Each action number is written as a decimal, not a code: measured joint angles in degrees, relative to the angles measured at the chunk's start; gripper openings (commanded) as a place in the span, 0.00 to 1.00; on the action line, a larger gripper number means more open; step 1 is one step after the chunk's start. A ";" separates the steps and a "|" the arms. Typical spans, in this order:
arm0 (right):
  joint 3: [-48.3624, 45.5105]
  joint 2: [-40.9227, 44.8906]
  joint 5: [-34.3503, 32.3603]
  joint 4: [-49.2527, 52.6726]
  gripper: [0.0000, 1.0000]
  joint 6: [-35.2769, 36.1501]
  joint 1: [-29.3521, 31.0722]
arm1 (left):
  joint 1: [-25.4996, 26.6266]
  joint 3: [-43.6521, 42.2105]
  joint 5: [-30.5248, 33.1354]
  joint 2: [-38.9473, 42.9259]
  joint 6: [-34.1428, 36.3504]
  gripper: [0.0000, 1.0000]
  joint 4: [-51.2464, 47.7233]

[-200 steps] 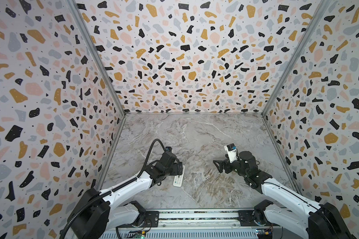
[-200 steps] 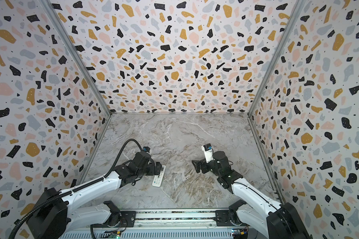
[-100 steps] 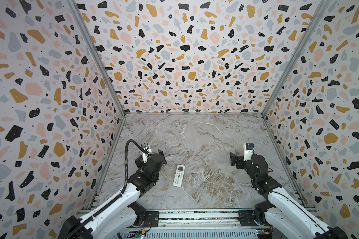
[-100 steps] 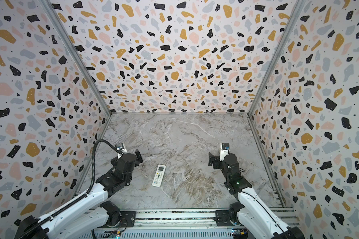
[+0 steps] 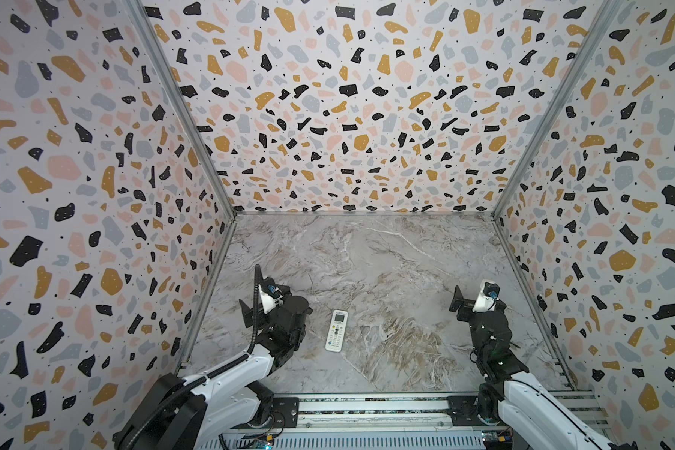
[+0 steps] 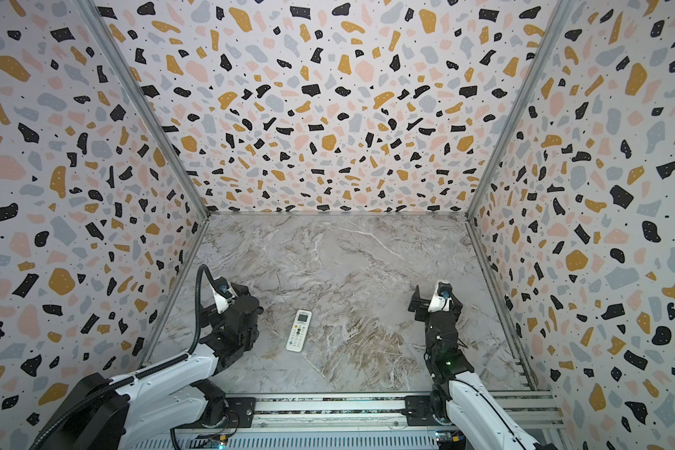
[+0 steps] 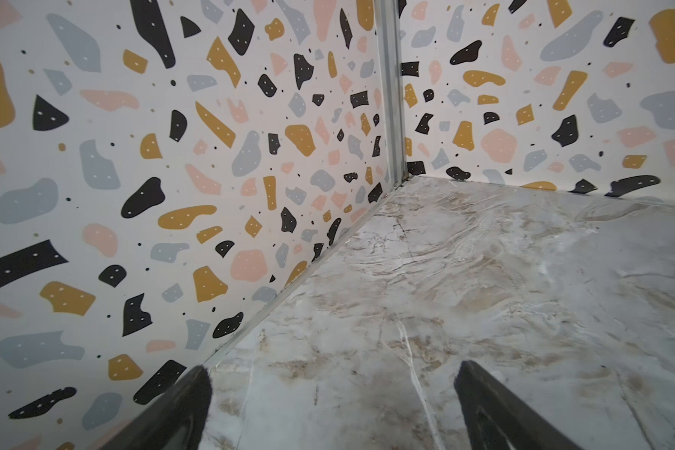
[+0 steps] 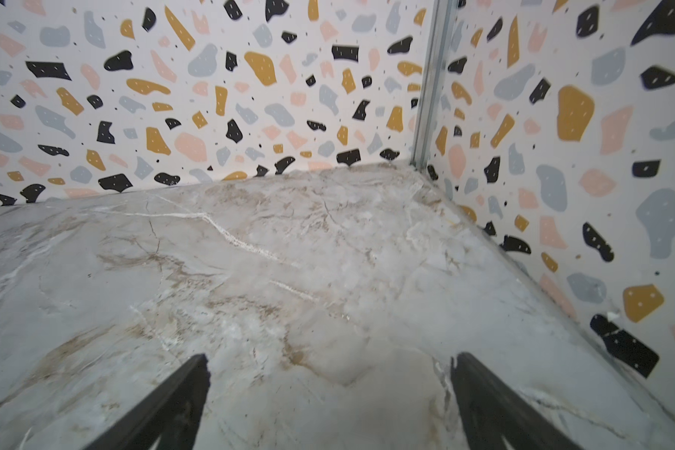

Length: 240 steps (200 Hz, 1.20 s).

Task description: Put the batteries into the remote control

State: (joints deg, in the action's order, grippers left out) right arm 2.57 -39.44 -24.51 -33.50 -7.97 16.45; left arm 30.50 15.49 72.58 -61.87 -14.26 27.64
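Left gripper [image 7: 332,370] farther from remote control [image 5: 336,330]

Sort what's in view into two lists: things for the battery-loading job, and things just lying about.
For the job:
- remote control, lying buttons-up on the marble tabletop
- left end effector, open, empty
- right end effector, open, empty
- no batteries show in any view

Just there:
- marble tabletop
- speckled walls
- front rail
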 measured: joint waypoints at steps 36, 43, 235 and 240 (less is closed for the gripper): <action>-1.97 -10.45 1.70 -8.20 0.99 5.70 -1.22 | -4.63 -6.56 -2.64 -3.89 4.26 0.99 14.78; -1.75 -12.70 2.08 -9.73 0.99 6.67 -1.31 | -5.75 -7.15 -3.61 -4.57 4.63 1.00 16.79; 3.52 -45.51 15.34 -43.95 0.99 12.81 -7.72 | -19.28 -3.72 -25.44 -16.85 9.05 1.00 33.00; 4.15 -45.72 15.54 -43.30 0.99 12.41 -8.09 | -19.54 -3.72 -26.12 -16.83 8.98 1.00 33.00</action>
State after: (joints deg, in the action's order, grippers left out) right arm 6.72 -85.17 -8.97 -76.79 4.45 8.36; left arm 10.96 11.77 46.46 -78.70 -5.28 60.64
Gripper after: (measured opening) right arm 0.990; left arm 0.992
